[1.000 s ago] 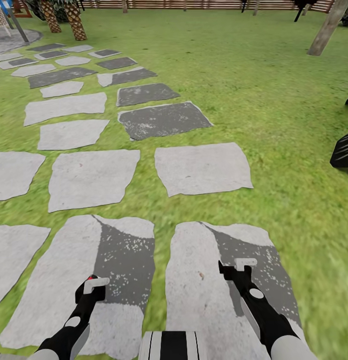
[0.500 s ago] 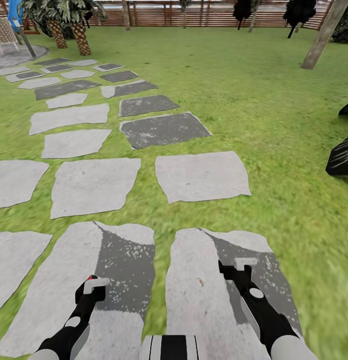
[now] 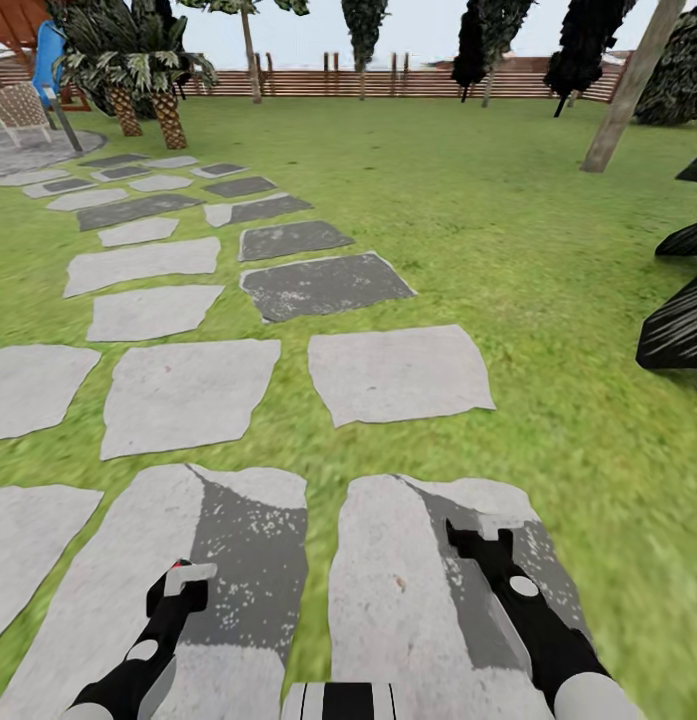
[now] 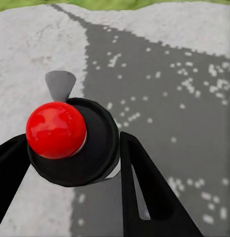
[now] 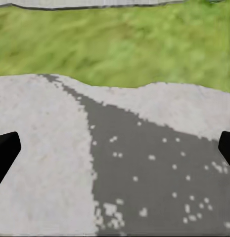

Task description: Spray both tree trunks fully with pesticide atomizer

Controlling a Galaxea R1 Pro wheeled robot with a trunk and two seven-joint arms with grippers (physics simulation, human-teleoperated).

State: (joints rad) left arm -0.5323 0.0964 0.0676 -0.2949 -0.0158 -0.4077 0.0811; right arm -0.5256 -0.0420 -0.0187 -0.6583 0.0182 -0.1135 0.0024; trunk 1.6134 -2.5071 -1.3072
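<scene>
already at the bottom left of the head view, the left gripper [image 3: 178, 585] is closed around the pesticide atomizer [image 4: 70, 140], one bottle, its red top [image 4: 56, 130] pointing up toward the wrist camera and its long axis running roughly upright between the two black fingers [image 4: 149, 192]; the right gripper [image 3: 493, 535], at the bottom right, holds nothing, its fingertips spread wide at the two side edges of the right wrist view with bare stone between them; both hang low over the nearest pair of stone slabs [image 3: 408, 600] of the floor, grass strips between; so the relation that matters is bottle to trunk: the one clear tree trunk [image 3: 628, 90], pale and leaning, stands at the upper right of the frame, far across the lawn [image 3: 508, 230], ahead and to the right of the bottle-holding arm, which is the farther arm from it; a second thin trunk [image 3: 250, 55] shows at the upper middle-left by the slat fence [image 3: 388, 82], though whether it is the other task tree i cannot tell; no spray specks show, so i judge driving closer comes first; two palm plants [image 3: 148, 80] stand at the upper left, and three dark bushes [image 3: 678, 335] line the right edge.
</scene>
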